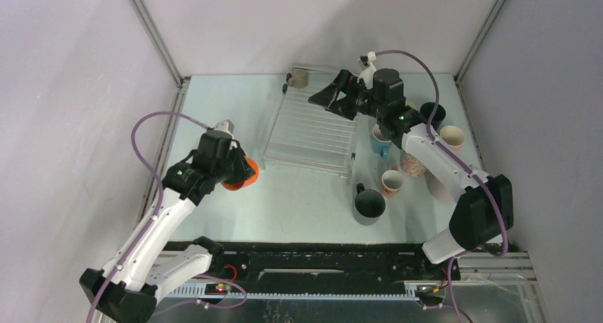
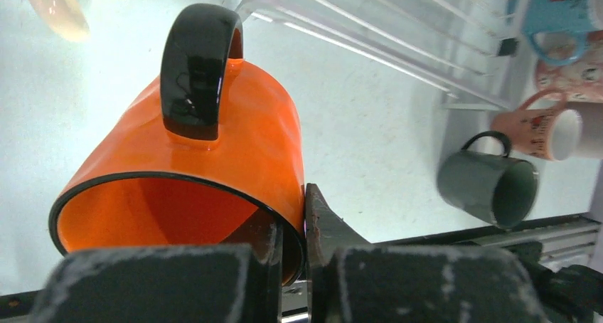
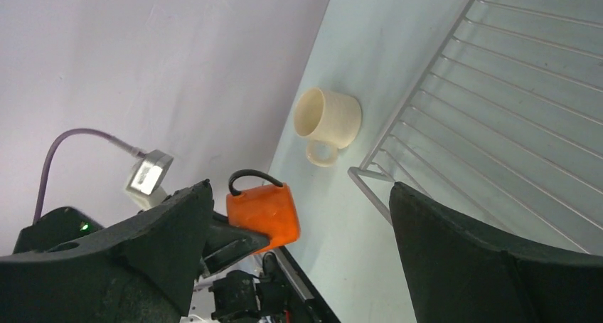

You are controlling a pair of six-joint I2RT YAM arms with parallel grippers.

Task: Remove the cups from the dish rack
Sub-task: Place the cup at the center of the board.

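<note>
The dish rack (image 1: 313,134) lies flat mid-frame on the worktop (image 1: 299,209) in the top view, with my right end effector (image 1: 331,94) spread wide over its upper edge. Left of the rack, my left end effector (image 2: 306,230) pinches the black-handled orange cup (image 2: 213,145) by its rim.

- Your tabletop (image 1: 299,202): pale green, matte, finely speckled in the left wrist view.
- Wall panels (image 1: 71,88) close it in on three sides, plain whitish-lilac.
- Metal corner posts (image 1: 153,31) slant up at both far corners.
- A black rail (image 1: 320,255) runs along your near edge.
</note>
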